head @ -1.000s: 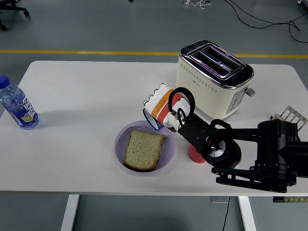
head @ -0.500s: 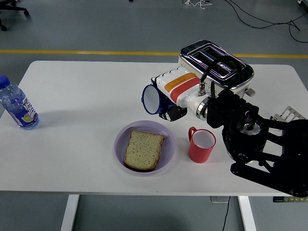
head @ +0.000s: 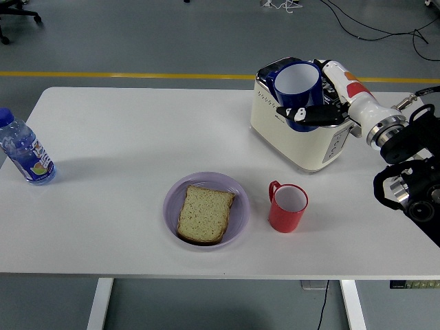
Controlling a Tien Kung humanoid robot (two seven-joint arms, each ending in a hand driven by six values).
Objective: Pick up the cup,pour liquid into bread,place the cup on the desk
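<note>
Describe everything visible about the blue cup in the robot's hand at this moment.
The dark blue cup with a white inside is held by the robot's right hand, whose fingers wrap its lower body. It sits roughly upright, its round mouth tipped slightly toward the camera, so the pale interior shows; no liquid can be made out. It looks like glazed ceramic or plastic. A handle pokes out on its left side. It is raised in front of the cream toaster, covering the toaster's top. Whether it touches the toaster cannot be told.
</note>
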